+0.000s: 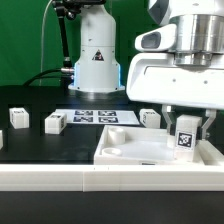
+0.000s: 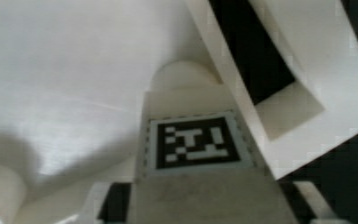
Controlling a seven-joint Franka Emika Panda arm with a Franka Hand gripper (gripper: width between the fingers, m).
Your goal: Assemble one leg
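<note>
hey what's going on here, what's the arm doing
The Franka arm's gripper is shut on a leg, a small white post with a marker tag, holding it upright over the large flat white panel near its right end in the exterior view. Three more legs wait on the black table, near the marker board.

Bright even light overhead, soft shadows; both views coarse, wrist view blurred close-up.

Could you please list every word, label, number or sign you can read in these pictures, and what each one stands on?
No readable words or numbers anywhere.
The leg: black-and-white square marker tag, a pattern only.
The marker board: several marker tags, patterns only.
The robot base: a small triangular sign, too small to read.
</note>
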